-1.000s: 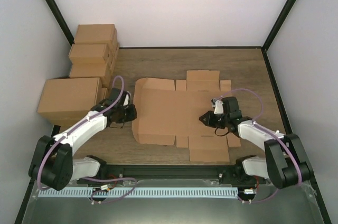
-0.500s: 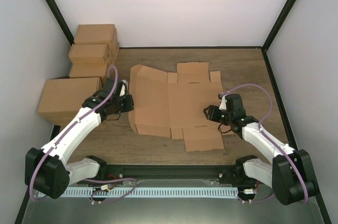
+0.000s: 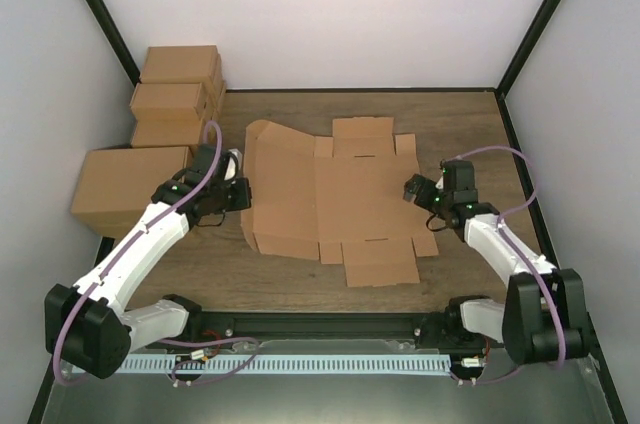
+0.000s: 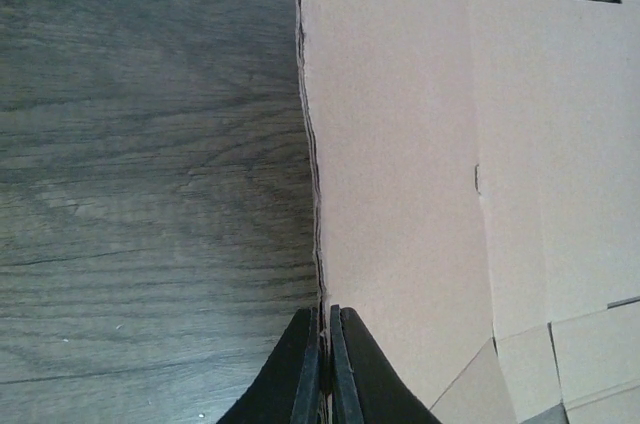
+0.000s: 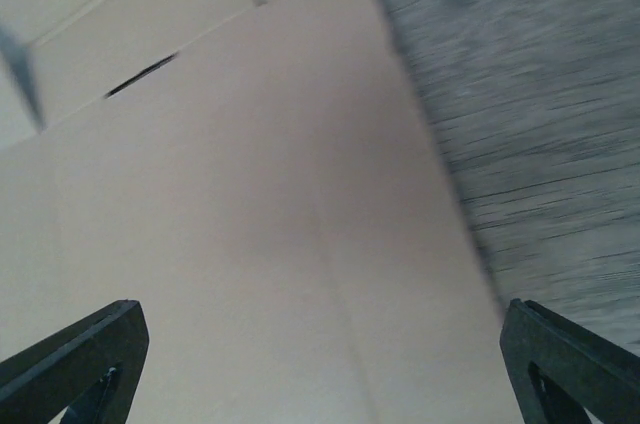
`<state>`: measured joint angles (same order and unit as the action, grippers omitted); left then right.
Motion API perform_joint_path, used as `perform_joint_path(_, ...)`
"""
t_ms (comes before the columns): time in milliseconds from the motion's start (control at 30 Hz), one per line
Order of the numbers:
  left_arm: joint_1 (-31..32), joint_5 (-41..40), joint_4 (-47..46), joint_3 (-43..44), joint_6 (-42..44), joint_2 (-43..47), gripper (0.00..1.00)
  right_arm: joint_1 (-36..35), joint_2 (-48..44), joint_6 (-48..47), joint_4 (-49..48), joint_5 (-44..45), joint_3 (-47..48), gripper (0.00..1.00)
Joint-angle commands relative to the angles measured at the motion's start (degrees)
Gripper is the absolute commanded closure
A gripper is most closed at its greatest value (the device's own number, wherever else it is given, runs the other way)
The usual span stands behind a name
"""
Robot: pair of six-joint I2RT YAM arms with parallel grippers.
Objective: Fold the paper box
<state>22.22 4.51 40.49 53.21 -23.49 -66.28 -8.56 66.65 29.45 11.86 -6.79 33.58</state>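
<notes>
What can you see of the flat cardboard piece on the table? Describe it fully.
The paper box is plain brown corrugated cardboard, die-cut with flaps, slots and creases, lying unfolded on the wooden table. Its left panel looks slightly raised, its edge pinched in the shut left gripper. The open right gripper is at its right edge.

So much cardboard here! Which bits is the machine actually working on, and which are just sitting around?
In the job: the paper box, unfolded; left gripper, pinching its left edge; right gripper, open at its right side.

Just lying about: closed cartons stacked at the left.
</notes>
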Motion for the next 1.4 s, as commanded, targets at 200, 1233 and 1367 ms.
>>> perform_joint_path(200,0.2,-4.9,1.8,0.3,1.1,-2.1,0.96,7.0,8.5,-0.5,-2.2,-5.2,2.1,0.01)
perform_joint_path(1233,0.2,-16.3,-0.7,-2.2,-4.0,-4.5,0.96,7.1,11.3,7.1,6.0,-0.8,0.0,0.16)
perform_joint_path(1367,0.2,-15.5,-0.7,-2.3,-4.0,-6.0,0.96,7.1,6.3,8.9,11.7,-3.0,-1.4,0.15)
